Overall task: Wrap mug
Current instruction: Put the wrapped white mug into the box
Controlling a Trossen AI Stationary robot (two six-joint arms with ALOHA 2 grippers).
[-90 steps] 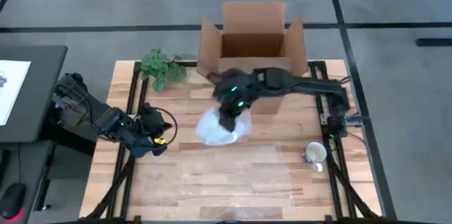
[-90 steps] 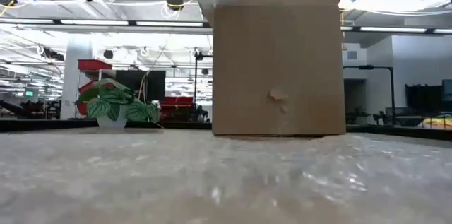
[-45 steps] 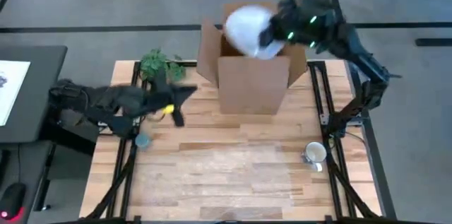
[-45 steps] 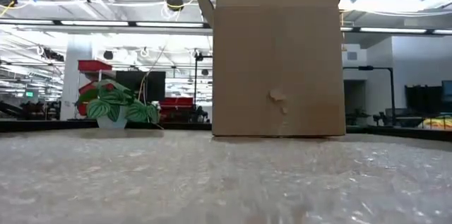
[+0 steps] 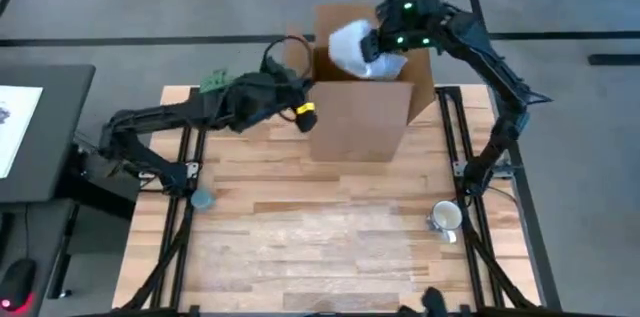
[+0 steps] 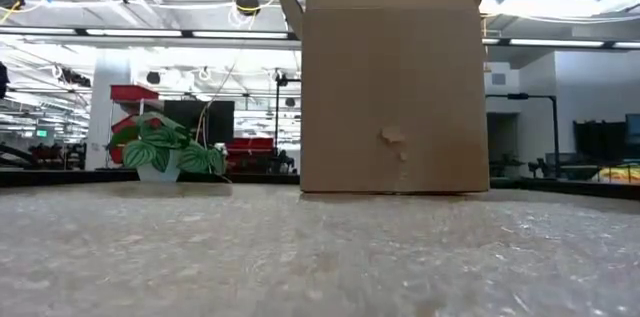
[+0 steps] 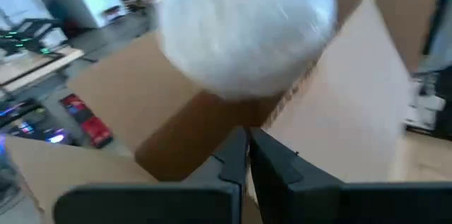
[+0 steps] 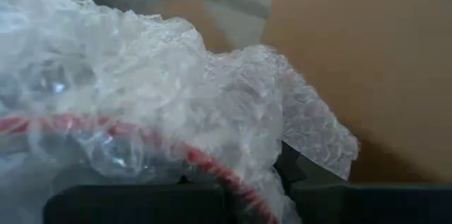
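Right pincer [image 5: 372, 54] clenched on bubble-wrapped mug [image 5: 352, 47], held directly above open cardboard box [image 5: 362, 117], so straight down to drop it (left pincer [image 5: 306, 117], clenched empty, beside box's left flap).

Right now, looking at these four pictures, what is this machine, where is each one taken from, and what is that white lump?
It is a robot with two dark arms at a wooden table. One picture looks straight down, one looks level along the tabletop, and two come from cameras on the arms' wrists. The right hand holds a bundle of bubble wrap over the open cardboard box; its wrist camera shows something with a red band inside the wrap. The left hand, fingers together and empty, reaches toward the box's left flap. On the table there are also a white mug, a small blue thing and a leafy plant.
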